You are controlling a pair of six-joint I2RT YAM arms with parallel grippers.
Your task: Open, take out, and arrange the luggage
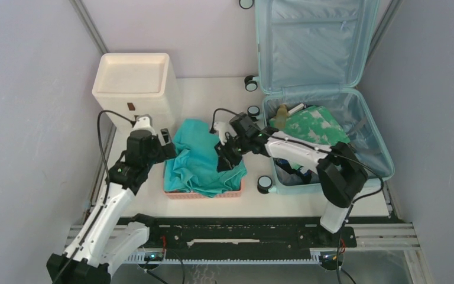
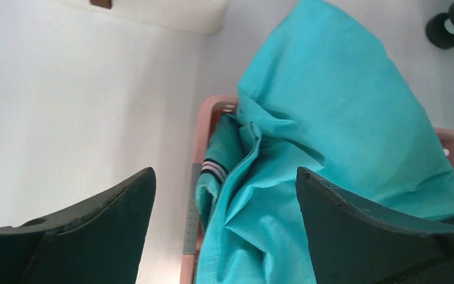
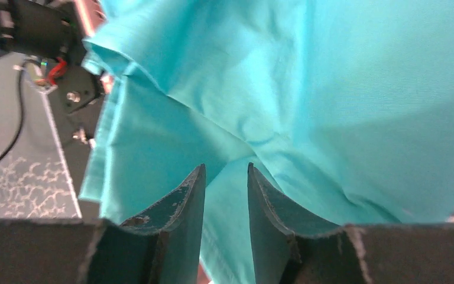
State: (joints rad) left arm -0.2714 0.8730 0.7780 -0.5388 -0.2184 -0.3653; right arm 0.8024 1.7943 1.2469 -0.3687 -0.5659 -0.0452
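Observation:
The luggage lies open at the right, its lid leaning on the back wall, with a green patterned garment and other items in the lower half. A teal garment is heaped in the pink basket. My left gripper hovers open at the heap's left edge; in its wrist view the left gripper straddles the basket rim and the teal garment without touching. My right gripper is over the heap's right side; close up, the right gripper is narrowly open just above the teal garment.
A cream-white cabinet stands at the back left, close behind my left arm. The luggage's caster wheels stick out toward the basket. Grey walls close in both sides. The arms' base rail runs along the near edge.

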